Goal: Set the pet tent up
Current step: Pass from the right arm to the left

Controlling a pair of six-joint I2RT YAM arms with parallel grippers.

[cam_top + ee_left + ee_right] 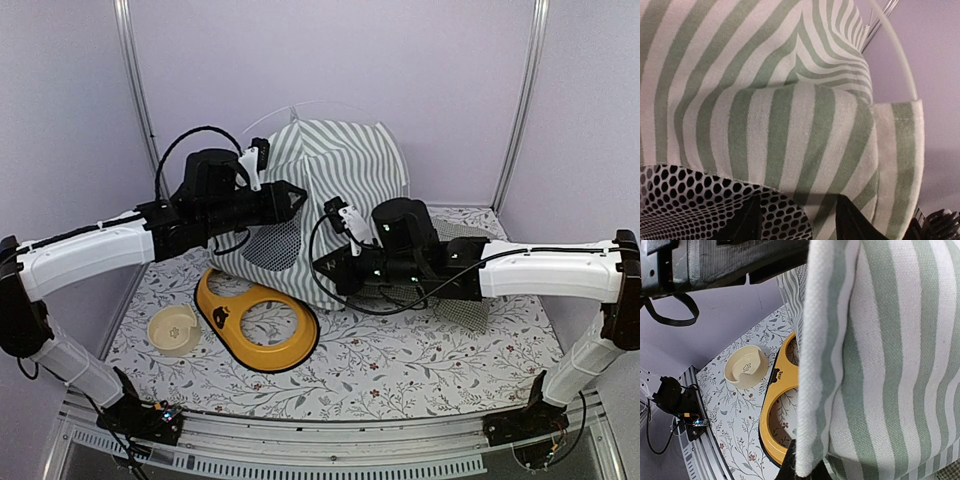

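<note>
Far left on the floral table [400, 372]: cream bowl [174, 329], and just to its right a yellow two-hole bowl stand [255, 322], its far end at the tent's foot.

Left gripper [298, 194] is up against the tent's upper left side, above the round mesh window [272, 245]. In the wrist view we see its fingers [747, 222] spread, with striped cloth and mesh across the gap and nothing pinched.

Pet tent [345, 180] stands at centre back, and a thin white pole [900, 55] arcs along its edge.

Right gripper [322, 266] is low on the tent's front, fingers pressed together on a fabric hem. Grey mesh flap [462, 308] lies flat to the right.
</note>
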